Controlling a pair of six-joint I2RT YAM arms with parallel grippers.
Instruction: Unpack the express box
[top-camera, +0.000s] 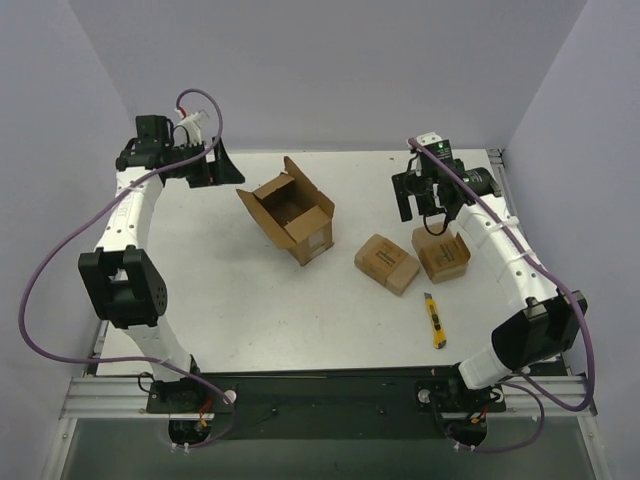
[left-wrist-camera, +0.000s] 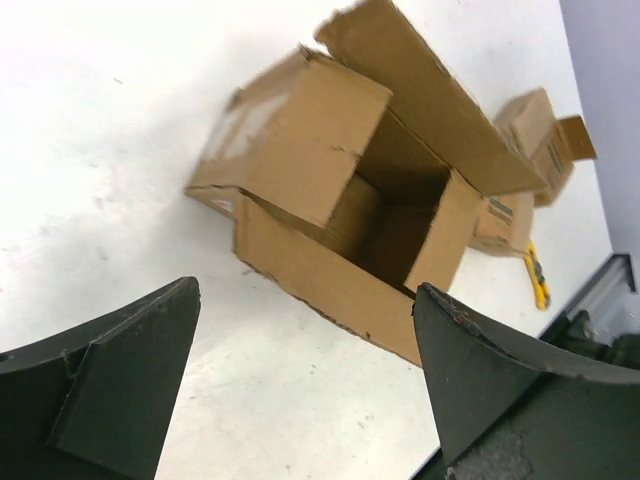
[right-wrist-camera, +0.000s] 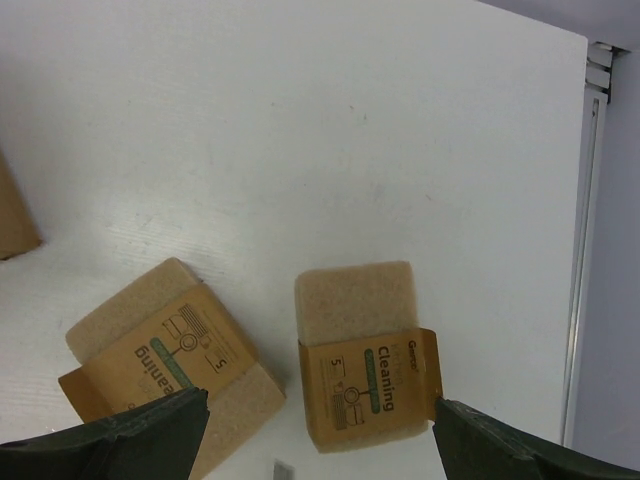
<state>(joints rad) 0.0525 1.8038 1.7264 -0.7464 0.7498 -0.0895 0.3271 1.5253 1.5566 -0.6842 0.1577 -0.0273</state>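
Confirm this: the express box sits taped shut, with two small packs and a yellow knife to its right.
Wrong on one point: the express box is open, flaps spread, as the top external view shows. The two small packs and the yellow knife do lie to its right.

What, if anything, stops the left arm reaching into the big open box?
Probably nothing, so likely yes: the express box lies flaps open toward the left arm, whose jaws stand wide apart.
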